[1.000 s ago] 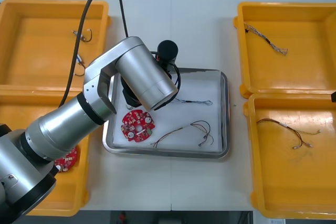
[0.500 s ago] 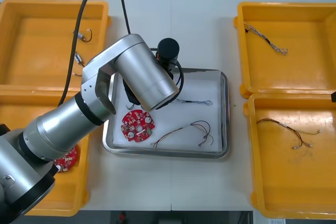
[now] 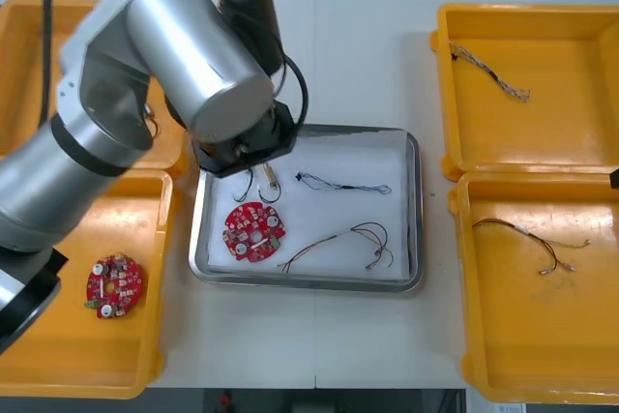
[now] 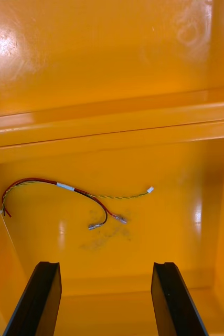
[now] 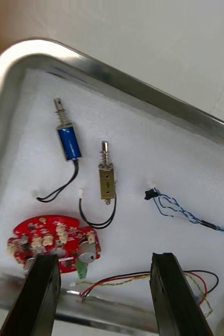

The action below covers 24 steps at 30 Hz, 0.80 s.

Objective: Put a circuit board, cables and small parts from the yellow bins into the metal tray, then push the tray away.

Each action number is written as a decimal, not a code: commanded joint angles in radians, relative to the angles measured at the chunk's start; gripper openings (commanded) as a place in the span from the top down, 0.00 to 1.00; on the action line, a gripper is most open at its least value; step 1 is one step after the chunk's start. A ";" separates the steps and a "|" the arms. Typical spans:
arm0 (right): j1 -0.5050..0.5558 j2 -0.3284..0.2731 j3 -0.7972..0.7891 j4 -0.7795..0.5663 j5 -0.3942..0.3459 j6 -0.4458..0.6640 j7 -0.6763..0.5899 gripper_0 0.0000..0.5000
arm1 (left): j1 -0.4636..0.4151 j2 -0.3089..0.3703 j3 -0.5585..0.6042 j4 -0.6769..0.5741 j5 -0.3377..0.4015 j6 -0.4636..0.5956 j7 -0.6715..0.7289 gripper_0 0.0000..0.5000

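A light table (image 3: 368, 45) carries four yellow bins, two a side, with the metal tray (image 3: 414, 220) between them. The robot's left arm (image 3: 174, 55) reaches across the tray's far-left corner. Its left gripper (image 5: 104, 260) hangs over the load with fingers spread and nothing in them. The right gripper (image 4: 104, 268), equally wide and empty, hovers above the near-right bin (image 3: 522, 336), where a spare red and yellow cable (image 4: 64, 191) lies alone. The far-right bin (image 3: 542, 123) holds one twisted cable (image 3: 488, 70), and the near-left bin (image 3: 58, 355) holds a spare circuit board (image 3: 114, 285).

On the tray's white lining lie a round red circuit board (image 3: 253, 232), a red and yellow tray cable (image 3: 353, 242), a blue and white cable (image 3: 348, 187) and two small metal parts (image 5: 106, 176), side by side. The tray is not yet fully loaded, as a small part still lies in the far-left bin, so the push has to wait.

The tray is probably rigid, light and quick to slide. It seems best met low on the middle of its near wall, so it neither spins nor tips. The limp cables and small parts could shift if it is jolted.
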 commanded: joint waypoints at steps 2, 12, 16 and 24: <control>0.011 0.002 -0.031 -0.022 0.005 0.005 -0.024 0.00 | -0.067 0.122 0.126 -0.066 0.128 0.048 0.020 0.00; 0.017 0.022 0.017 -0.019 -0.004 0.010 -0.013 0.00 | -0.076 0.303 0.210 -0.066 0.271 0.050 -0.149 0.00; -0.024 0.018 0.058 -0.021 -0.009 0.022 0.001 0.00 | -0.076 0.379 0.210 -0.066 0.324 0.050 -0.218 0.00; -0.192 0.018 0.227 -0.021 -0.046 0.027 0.051 0.00 | -0.046 0.542 0.213 -0.063 0.435 0.014 -0.367 0.00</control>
